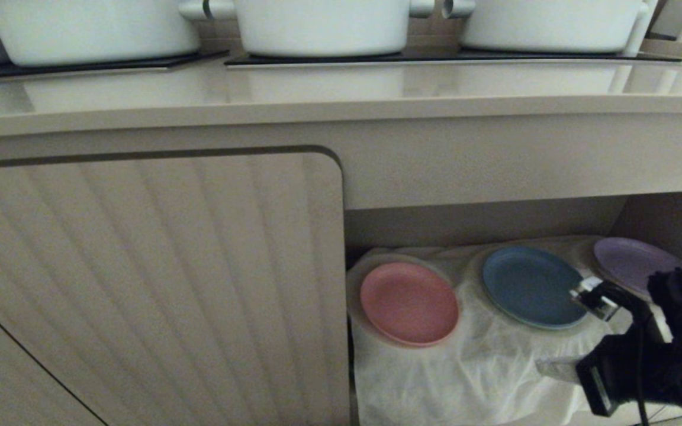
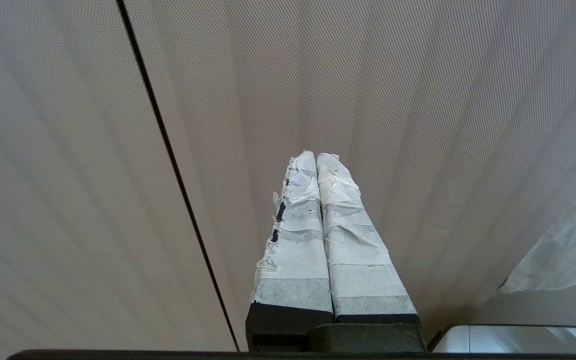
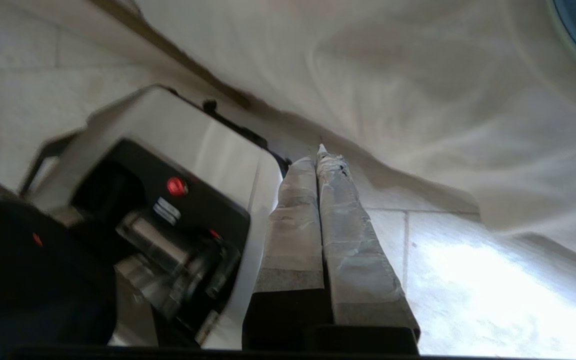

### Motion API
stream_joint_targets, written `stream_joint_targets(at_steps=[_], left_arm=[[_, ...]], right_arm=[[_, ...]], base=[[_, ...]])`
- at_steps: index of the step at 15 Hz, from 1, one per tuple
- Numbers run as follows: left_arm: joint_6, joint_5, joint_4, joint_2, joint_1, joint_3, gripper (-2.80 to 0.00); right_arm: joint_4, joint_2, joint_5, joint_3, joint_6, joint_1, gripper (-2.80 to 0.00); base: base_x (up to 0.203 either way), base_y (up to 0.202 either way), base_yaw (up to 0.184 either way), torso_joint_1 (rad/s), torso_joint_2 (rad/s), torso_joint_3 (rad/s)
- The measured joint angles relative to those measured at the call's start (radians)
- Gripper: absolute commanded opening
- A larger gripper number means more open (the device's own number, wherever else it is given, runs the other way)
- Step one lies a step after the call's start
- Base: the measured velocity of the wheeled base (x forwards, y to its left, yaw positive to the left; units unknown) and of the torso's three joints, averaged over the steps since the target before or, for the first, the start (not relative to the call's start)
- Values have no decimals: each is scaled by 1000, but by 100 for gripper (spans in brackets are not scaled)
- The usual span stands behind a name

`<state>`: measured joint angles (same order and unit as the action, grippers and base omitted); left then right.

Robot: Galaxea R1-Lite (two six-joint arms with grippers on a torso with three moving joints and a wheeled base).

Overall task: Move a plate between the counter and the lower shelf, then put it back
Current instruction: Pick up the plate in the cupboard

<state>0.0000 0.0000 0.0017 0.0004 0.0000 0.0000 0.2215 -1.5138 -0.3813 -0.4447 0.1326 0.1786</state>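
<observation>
Plate (image 1: 409,303) is sitting on the white cloth (image 1: 483,367) in the lower shelf (image 1: 483,222), leftmost of three, with the blue plate (image 1: 531,286) in the middle and the purple plate (image 1: 634,260) far right. Counter (image 1: 317,112) above is carrying white pots (image 1: 323,23) only, so I'm judging the pickup is not yet done.

I'm seeing my right gripper (image 3: 320,155) pressed shut, holding nothing, pointing at the floor just below the cloth's hanging edge. In the head view the right arm (image 1: 660,349) is showing low at the right, nearer than the blue plate. Pink one is lying to the left and a bit farther in from it, blue plate sitting between. It's round, so no long axis to line up with; I'm only needing the near rim.

Left gripper (image 2: 318,165) is also shut and empty, facing the ribbed door (image 1: 151,284). Right arm is the nearer one, since the door is blocking the left side. I'm expecting to open the fingers and go left.
</observation>
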Motion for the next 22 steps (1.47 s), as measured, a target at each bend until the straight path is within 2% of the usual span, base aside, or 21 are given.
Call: stream_joint_targets(at_steps=[3,5,14,22], left_arm=[[0,0,0,0,0,0,-280],[0,0,0,0,0,0,-280],[0,0,0,0,0,0,-280],[0,0,0,0,0,0,-280]], right_arm=[[11,-74,1,-79,-78,37,-280],[11,-120,3,-127,-98,59,-280],[1,-313,8,-302,-103,93,-280],[-2,-452,61,-442,-102,94,-280]], base=[[0,0,0,0,0,0],[0,0,0,0,0,0],[0,0,0,0,0,0],[0,0,0,0,0,0]])
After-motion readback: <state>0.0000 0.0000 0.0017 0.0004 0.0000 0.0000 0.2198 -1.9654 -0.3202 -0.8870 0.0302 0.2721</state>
